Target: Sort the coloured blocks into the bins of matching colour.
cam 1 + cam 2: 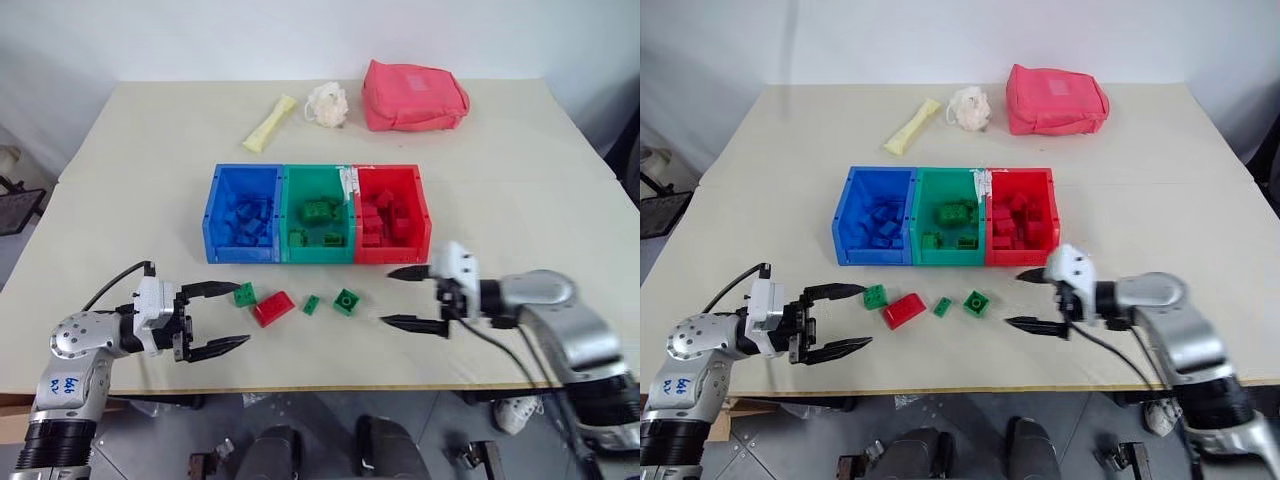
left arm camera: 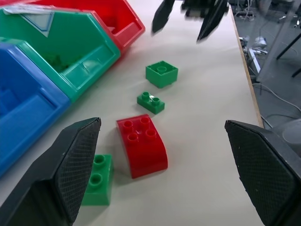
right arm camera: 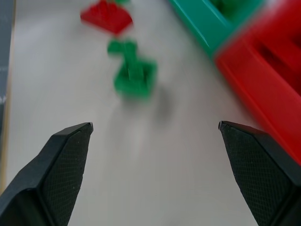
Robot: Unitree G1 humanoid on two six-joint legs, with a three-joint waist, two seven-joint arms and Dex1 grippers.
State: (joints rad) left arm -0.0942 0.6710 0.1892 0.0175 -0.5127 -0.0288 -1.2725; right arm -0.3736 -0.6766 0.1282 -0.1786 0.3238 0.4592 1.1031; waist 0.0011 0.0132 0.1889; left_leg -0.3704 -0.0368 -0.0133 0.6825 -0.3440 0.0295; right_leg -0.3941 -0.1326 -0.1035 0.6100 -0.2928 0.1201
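left arm [image 1: 70, 385] handwritten label, illegible

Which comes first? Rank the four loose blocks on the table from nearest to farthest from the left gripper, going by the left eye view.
From the left gripper:
1. Green block, right by its upper fingertip.
2. Red block, just beyond, toward the middle.
3. Small green block, past the red one.
4. Square green block, farthest, nearest the right gripper.
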